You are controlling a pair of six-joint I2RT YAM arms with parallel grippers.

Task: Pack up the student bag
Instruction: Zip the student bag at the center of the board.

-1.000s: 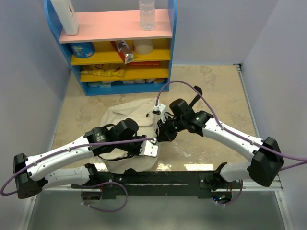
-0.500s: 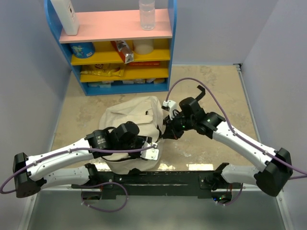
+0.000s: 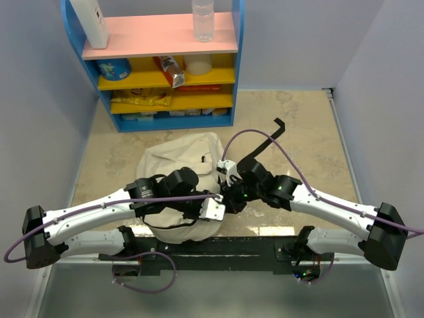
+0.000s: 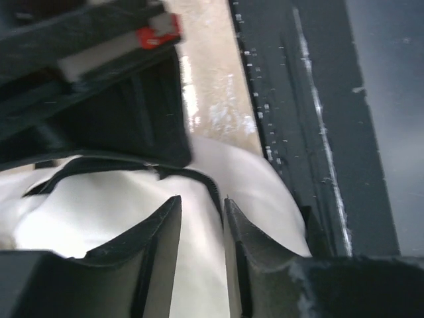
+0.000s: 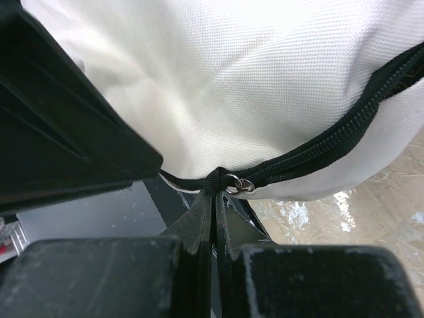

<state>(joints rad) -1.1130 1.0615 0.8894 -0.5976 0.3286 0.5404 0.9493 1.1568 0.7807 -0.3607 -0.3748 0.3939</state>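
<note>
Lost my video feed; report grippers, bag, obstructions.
Left gripper open at student bag. Right gripper shut on zipper pull. No obstruction visible.

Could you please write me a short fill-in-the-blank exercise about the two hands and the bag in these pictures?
1. The right hand is shut on the pull tab of the student bag's black ____.
2. The left hand, over the bag, is ____ rather than shut.
3. The clear bottle stands on the shelf's ____ top board.
Missing words: zipper; open; pink.
</note>
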